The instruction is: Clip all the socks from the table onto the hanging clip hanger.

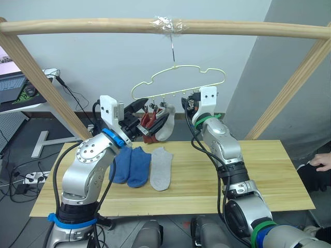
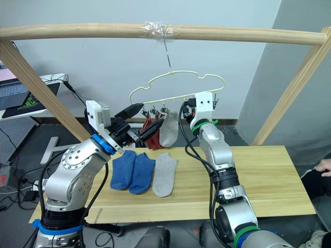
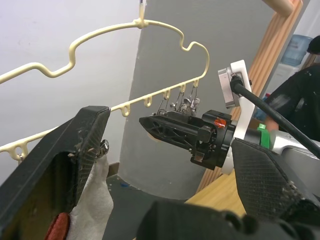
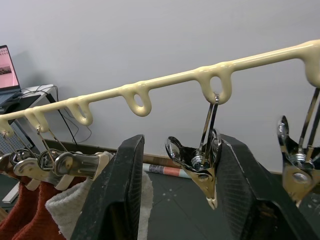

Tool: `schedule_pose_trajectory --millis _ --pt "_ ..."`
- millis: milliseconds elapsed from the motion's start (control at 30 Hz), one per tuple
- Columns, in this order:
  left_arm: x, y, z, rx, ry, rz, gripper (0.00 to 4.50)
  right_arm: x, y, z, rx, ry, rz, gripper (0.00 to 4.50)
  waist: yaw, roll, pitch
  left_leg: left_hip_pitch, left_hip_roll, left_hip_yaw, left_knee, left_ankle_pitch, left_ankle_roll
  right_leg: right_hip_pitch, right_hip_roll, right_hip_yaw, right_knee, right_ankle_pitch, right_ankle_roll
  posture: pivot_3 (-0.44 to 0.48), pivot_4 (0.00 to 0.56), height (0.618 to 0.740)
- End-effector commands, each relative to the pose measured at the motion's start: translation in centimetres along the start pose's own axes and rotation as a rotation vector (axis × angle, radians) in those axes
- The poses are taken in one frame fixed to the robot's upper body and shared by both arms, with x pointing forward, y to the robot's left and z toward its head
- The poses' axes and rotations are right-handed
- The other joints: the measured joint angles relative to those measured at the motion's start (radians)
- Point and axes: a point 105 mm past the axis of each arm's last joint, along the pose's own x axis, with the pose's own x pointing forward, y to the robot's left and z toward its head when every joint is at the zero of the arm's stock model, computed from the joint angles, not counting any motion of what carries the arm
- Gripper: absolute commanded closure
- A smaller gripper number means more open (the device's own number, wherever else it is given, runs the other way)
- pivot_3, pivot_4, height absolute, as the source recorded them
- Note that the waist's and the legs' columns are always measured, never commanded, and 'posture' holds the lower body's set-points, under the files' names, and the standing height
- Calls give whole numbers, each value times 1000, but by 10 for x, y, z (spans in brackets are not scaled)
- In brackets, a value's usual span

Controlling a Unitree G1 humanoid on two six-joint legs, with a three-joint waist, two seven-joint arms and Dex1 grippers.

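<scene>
Right wrist view: shiny metal clip [image 4: 202,165] dangles from wavy clip hanger [image 4: 150,86].

The left pincer [image 2: 135,123] hides much of the hung red socks [image 2: 150,130]; their clips are still visible.

The table [image 1: 248,170] carries two blue socks [image 1: 130,164] and one grey sock [image 1: 162,168], side by side.

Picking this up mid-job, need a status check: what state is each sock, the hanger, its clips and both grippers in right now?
Red socks: clipped, hanging.
Hung grey sock: clipped.
Blue socks: flat on table.
Grey sock: flat on table.
Clip hanger: hooked on pole.
Empty clip: between right gripper fingers.
Left gripper: open.
</scene>
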Motion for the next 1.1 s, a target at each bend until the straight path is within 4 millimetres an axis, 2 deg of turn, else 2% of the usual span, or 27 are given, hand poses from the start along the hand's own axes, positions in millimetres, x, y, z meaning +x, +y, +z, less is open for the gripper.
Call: schedule_pose_trajectory --millis 33,733,833,933,1000,1033,1100 --pt "2 -4 17 47 -58 -26 0 3 4 21 2 -72 21 2376 0 0 0 0 0 0 0 0 0 0 0 0 0 0 0 69 147 740" --pt "5 -7 19 36 -67 -28 0 3 3 23 9 -82 19 2376 0 0 0 0 0 0 0 0 0 0 0 0 0 0 0 69 155 740" --pt "5 -8 19 33 -67 -26 0 3 2 24 8 -83 16 2990 0 0 0 0 0 0 0 0 0 0 0 0 0 0 0 69 155 740" --pt "5 -9 19 33 -66 -24 0 3 1 24 8 -83 18 3915 0 0 0 0 0 0 0 0 0 0 0 0 0 0 0 70 159 740" --pt "5 -11 18 28 -67 -25 0 3 1 23 9 -83 17 4307 0 0 0 0 0 0 0 0 0 0 0 0 0 0 0 70 159 740" --pt "6 -12 17 23 -66 -25 0 3 0 23 10 -82 17 4477 0 0 0 0 0 0 0 0 0 0 0 0 0 0 0 70 159 740" --pt "6 -15 15 15 -59 -27 0 2 0 23 12 -82 17 4477 0 0 0 0 0 0 0 0 0 0 0 0 0 0 0 69 162 740"
